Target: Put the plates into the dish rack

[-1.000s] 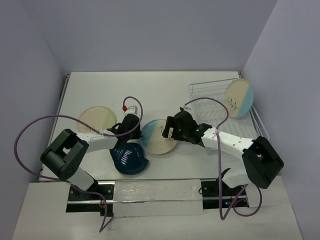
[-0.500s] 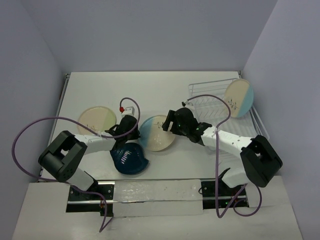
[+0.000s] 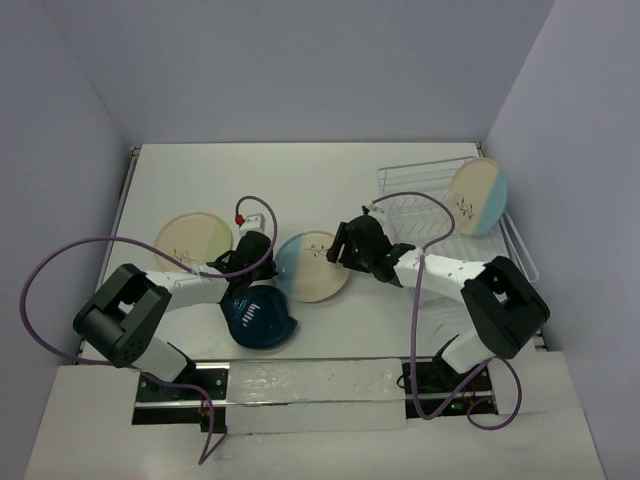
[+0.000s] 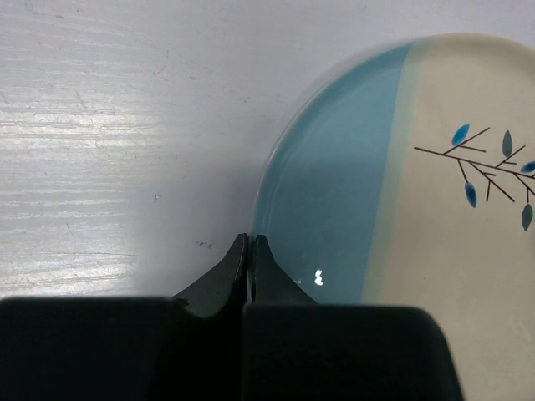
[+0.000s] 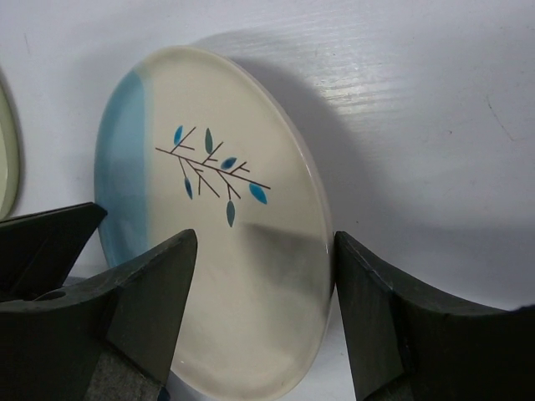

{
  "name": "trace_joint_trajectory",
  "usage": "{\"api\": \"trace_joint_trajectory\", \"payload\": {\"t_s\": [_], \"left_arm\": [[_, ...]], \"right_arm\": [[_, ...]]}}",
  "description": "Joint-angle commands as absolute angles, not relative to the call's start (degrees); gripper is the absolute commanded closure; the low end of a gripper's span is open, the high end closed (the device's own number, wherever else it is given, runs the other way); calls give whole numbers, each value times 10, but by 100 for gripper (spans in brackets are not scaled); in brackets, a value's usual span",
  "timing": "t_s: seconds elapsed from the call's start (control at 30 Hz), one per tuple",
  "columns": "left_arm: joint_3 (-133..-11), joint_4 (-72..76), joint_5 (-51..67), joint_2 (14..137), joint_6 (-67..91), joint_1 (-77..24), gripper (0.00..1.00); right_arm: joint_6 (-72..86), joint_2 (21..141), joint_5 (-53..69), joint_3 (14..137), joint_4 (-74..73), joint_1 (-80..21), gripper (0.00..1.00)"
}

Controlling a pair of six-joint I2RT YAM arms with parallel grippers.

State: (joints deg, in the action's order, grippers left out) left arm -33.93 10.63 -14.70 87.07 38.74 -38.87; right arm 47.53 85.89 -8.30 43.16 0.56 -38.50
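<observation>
A cream-and-light-blue plate point(image 3: 312, 267) with a dark sprig sits mid-table, its right side raised off the surface. My left gripper point(image 3: 264, 262) is shut, its tips point(image 4: 251, 242) pinching the plate's blue left rim point(image 4: 334, 209). My right gripper point(image 3: 344, 254) stands open astride the plate's cream right rim point(image 5: 251, 276), one finger point(image 5: 159, 284) over the face and the other point(image 5: 393, 309) just outside the edge. A second sprig plate point(image 3: 477, 196) stands in the wire dish rack point(image 3: 410, 190). The pale yellow plate point(image 3: 193, 240) and the teal leaf dish point(image 3: 258, 317) lie at left.
The rack fills the back right corner against the right wall. The teal dish lies just under my left arm, near the table's front edge. Purple cables loop over both arms. The yellow plate's edge point(image 5: 7, 159) shows at the left of the right wrist view.
My right gripper has moved slightly up the table at the plate's right rim and its jaws have narrowed. The plate has shifted slightly up the table and tilted. My left gripper stayed shut at its left rim.
</observation>
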Motion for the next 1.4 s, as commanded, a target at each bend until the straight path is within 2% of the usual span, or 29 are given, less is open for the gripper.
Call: {"api": "trace_joint_trajectory", "payload": {"t_s": [0.0, 0.17, 0.4, 0.57, 0.67, 0.8, 0.87, 0.9, 0.97, 1.07, 1.1, 1.13, 1.3, 1.33, 1.37], "left_arm": [[-342, 165, 2, 894, 421, -413, 100], [-331, 187, 17, 879, 423, -413, 100], [-317, 205, 24, 850, 425, -413, 100], [-313, 197, 11, 839, 425, -413, 100], [-314, 190, 3, 831, 423, -413, 100], [-316, 177, 3, 819, 418, -413, 100], [-316, 173, 3, 809, 417, -413, 100], [-316, 173, 3, 807, 417, -413, 100], [-317, 173, 3, 803, 416, -413, 100], [-318, 170, 4, 801, 414, -413, 100], [-318, 170, 4, 800, 414, -413, 100], [-319, 168, 3, 796, 413, -413, 100], [-341, 139, -30, 761, 404, -413, 99], [-345, 133, -37, 750, 401, -413, 94], [-352, 121, -51, 727, 398, -413, 81]], "right_arm": [[539, 826, 98, 478, 208, -418, 35], [529, 775, 127, 483, 236, -418, 37], [537, 802, 172, 498, 235, -422, 38], [508, 842, 133, 549, 108, -432, 38], [469, 870, 60, 594, 2, -440, 38], [420, 903, 43, 637, -82, -457, 31], [400, 910, 28, 644, -98, -463, 37], [398, 911, 9, 645, -104, -468, 50], [396, 910, -11, 650, -105, -471, 60], [399, 905, -50, 656, -105, -472, 90], [400, 903, -58, 657, -105, -472, 93], [399, 897, -83, 662, -105, -472, 100], [358, 856, -163, 687, -106, -473, 100], [345, 846, -179, 694, -107, -472, 100], [323, 830, -206, 705, -106, -471, 100]]}}
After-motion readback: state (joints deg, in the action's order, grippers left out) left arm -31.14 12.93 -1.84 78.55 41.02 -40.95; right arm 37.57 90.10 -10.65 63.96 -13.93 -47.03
